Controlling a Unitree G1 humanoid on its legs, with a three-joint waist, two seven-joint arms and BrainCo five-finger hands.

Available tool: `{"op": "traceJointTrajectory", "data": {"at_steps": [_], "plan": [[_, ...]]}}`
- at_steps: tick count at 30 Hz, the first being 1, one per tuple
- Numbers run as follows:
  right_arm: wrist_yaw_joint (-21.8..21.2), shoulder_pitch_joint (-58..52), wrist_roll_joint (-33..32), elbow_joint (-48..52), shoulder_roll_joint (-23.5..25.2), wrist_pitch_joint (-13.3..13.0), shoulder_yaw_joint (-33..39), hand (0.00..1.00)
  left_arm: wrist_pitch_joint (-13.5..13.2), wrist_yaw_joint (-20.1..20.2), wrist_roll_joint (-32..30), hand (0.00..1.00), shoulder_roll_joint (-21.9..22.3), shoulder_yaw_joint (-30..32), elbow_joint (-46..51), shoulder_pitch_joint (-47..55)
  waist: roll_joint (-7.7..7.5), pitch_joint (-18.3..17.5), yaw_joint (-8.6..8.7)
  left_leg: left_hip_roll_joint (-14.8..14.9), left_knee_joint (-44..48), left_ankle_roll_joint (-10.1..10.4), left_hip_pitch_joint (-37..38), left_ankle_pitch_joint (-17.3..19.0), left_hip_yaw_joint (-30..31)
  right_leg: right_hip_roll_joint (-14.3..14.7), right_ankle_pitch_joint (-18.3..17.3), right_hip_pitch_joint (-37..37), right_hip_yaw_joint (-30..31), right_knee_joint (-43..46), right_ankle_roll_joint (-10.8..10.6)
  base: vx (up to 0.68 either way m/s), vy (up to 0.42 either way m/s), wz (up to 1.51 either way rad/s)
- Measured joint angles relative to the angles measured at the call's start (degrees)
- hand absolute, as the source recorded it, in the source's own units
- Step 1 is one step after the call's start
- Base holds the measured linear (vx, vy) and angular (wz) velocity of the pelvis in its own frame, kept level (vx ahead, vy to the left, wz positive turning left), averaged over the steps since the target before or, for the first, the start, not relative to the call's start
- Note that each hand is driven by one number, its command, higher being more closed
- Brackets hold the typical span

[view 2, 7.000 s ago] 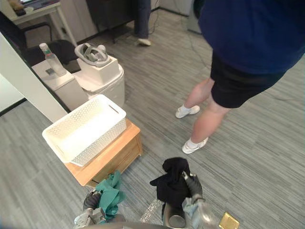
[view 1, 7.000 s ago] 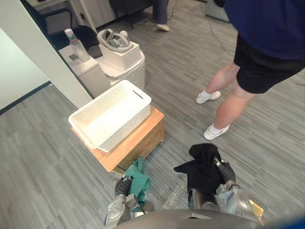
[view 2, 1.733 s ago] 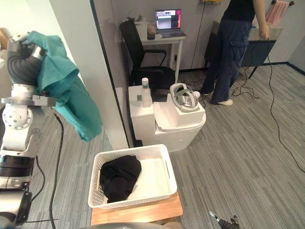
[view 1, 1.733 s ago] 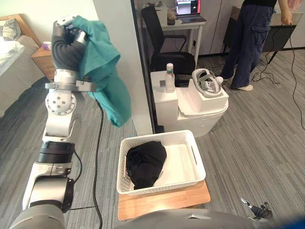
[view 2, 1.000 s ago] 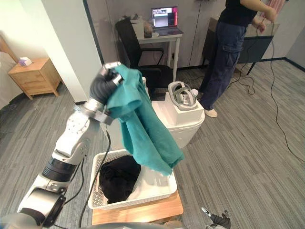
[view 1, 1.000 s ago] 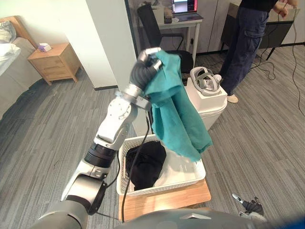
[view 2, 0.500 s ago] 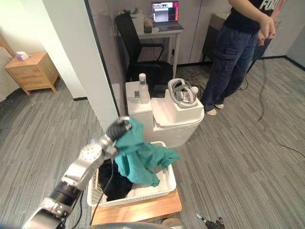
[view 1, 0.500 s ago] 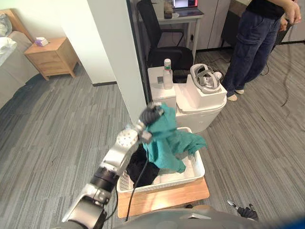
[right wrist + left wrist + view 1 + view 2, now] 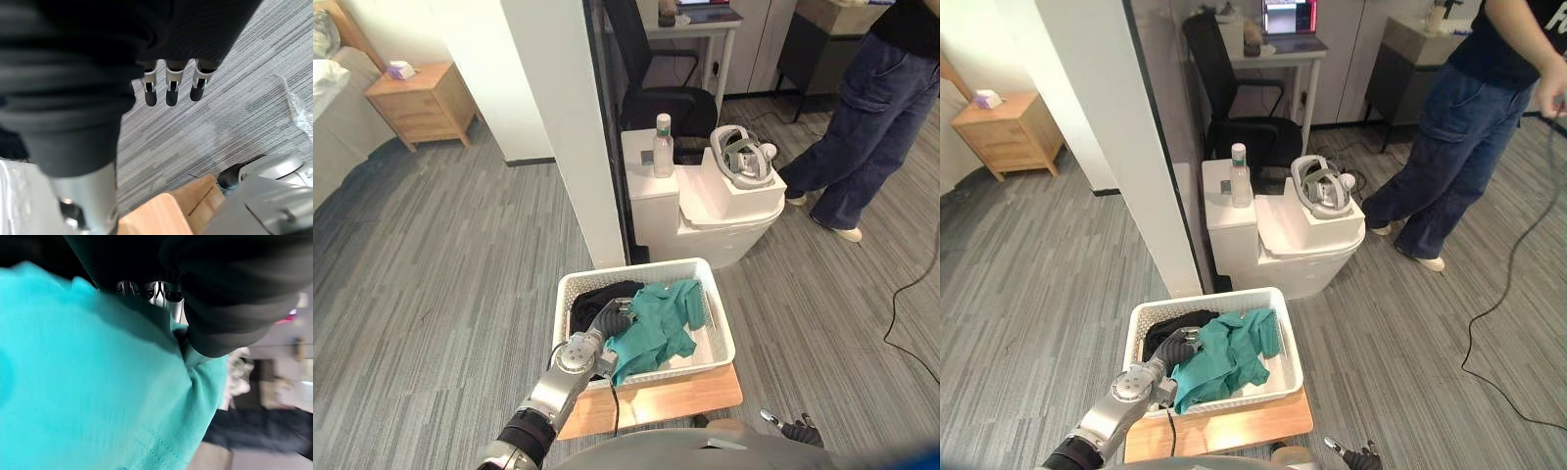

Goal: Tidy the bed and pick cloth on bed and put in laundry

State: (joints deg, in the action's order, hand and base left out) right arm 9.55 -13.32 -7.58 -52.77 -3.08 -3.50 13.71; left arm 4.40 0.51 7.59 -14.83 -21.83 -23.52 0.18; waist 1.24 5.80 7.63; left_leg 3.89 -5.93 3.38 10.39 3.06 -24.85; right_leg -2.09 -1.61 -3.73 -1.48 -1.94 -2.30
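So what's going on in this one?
The robot's left hand is down in the white basket against the teal cloth, which lies there beside a black cloth; its grip can't be made out. The basket sits on a wooden stand. The right hand hangs open and empty over the floor. A person stands nearby.

The white basket [image 9: 636, 270] is rectangular, with walls pierced by small holes. It stands upright with its open top facing up. A teal cloth [image 9: 658, 329] lies crumpled inside it, spread over the basket's middle and right half, with one fold riding up towards the far right wall. A black cloth [image 9: 591, 298] lies bunched in the basket's far left corner, below the rim. The teal cloth touches it and partly covers its near side.
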Motion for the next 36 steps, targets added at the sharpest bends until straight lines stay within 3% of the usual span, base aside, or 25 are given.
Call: {"op": "traceJointTrajectory", "data": {"at_steps": [5,9,16,20,25,29,32,34,36], "plan": [[-0.5,1.4,0.0,0.1,-1.2,0.2,-1.5,0.00,-1.4,-6.6,-0.2,0.00,-0.6,4.4,-3.1,-3.5,1.16,2.3,1.04,0.0,0.3,0.0,-1.4,-0.1,-1.1,0.2,0.6,1.7,1.0,0.1,-0.1,0.05,-0.007,-0.14],[-1.0,1.7,0.0,0.3,-2.6,0.8,-3.4,0.00,-4.5,-12.0,-0.2,0.00,-2.6,10.1,-3.6,-6.8,1.62,2.9,2.20,0.2,0.3,0.0,-1.2,-0.1,-1.4,0.3,0.6,1.5,0.7,0.1,-0.2,0.06,-0.017,-0.04],[-2.8,1.6,0.0,1.5,-2.6,0.6,-3.5,0.00,-8.1,-11.4,5.5,0.00,-4.1,13.7,-3.8,-7.4,2.08,3.9,1.98,0.4,1.7,1.2,-0.5,0.8,-1.7,0.1,0.6,1.0,0.5,1.7,-0.3,-0.01,-0.005,0.01],[-3.0,1.6,0.0,2.0,-2.6,0.5,-3.4,0.00,-9.1,-6.5,11.4,0.00,-3.7,15.9,0.4,-4.2,2.03,4.1,1.10,0.5,2.4,1.6,-0.4,1.1,-1.5,-0.1,0.4,1.0,0.5,2.6,-0.4,-0.08,-0.024,0.01],[-3.1,0.8,0.0,2.5,-2.6,-0.1,-3.1,0.00,-9.6,-0.9,13.4,0.00,-2.5,16.1,8.0,2.8,1.92,4.0,-0.01,0.5,2.1,1.0,1.2,1.3,-1.2,-0.1,-0.9,-0.6,-0.2,2.8,0.1,-0.09,-0.038,0.07],[-3.4,-0.9,0.0,2.5,-2.5,-0.4,-3.0,0.00,-10.2,0.6,13.4,0.00,-1.0,16.2,12.9,6.6,1.90,2.2,-1.12,0.4,0.6,0.2,1.5,0.3,0.2,-0.1,-1.6,-0.8,-2.0,2.9,0.1,-0.09,-0.044,0.19],[-3.9,-0.8,0.0,2.2,-2.5,-0.4,-2.6,0.00,-12.1,-1.9,8.5,0.00,-1.2,16.6,15.8,7.3,1.59,1.4,-2.39,0.3,0.1,0.0,1.5,-0.2,0.7,-0.1,-1.5,-0.9,-2.6,2.6,0.1,-0.03,-0.014,0.14],[-4.2,-0.7,0.0,1.6,-2.2,-0.5,-2.0,0.00,-12.4,-4.2,8.5,0.00,-1.2,18.1,18.0,7.4,1.23,0.7,-2.56,0.2,0.1,-0.1,1.2,-0.3,1.9,-0.3,-1.4,-1.4,-3.6,2.0,0.0,0.00,-0.008,0.24],[-4.3,-0.4,0.0,0.4,-2.1,-0.6,-1.4,0.00,-12.5,-9.7,9.0,0.00,-1.2,20.9,20.6,7.3,0.67,-0.3,-2.53,0.1,0.0,-0.2,1.3,-0.4,3.3,-0.5,-1.3,-2.6,-5.1,0.9,-0.1,0.05,0.001,0.33]]}}
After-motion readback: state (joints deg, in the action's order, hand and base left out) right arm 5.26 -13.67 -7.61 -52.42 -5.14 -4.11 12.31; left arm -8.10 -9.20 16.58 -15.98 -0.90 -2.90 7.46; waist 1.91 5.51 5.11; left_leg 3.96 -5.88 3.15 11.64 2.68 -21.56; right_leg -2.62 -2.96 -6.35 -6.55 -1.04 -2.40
